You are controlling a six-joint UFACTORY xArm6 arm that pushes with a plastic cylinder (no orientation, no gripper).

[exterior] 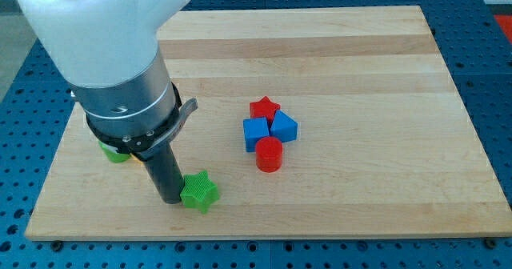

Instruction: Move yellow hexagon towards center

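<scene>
The yellow hexagon does not show clearly; only a thin yellow sliver [103, 146] peeks out under the arm's wide body at the view's left, beside a partly hidden green block [117, 154]. My tip [170, 199] rests on the board near the view's bottom left. It touches or nearly touches the left side of a green star [199, 192]. The arm's body hides the board above and to the left of the tip.
A tight cluster sits near the middle of the wooden board [360, 77]: a red star [264, 107], a blue cube [255, 132], another blue block [283, 127] and a red cylinder [269, 154]. The board's bottom edge lies just below the green star.
</scene>
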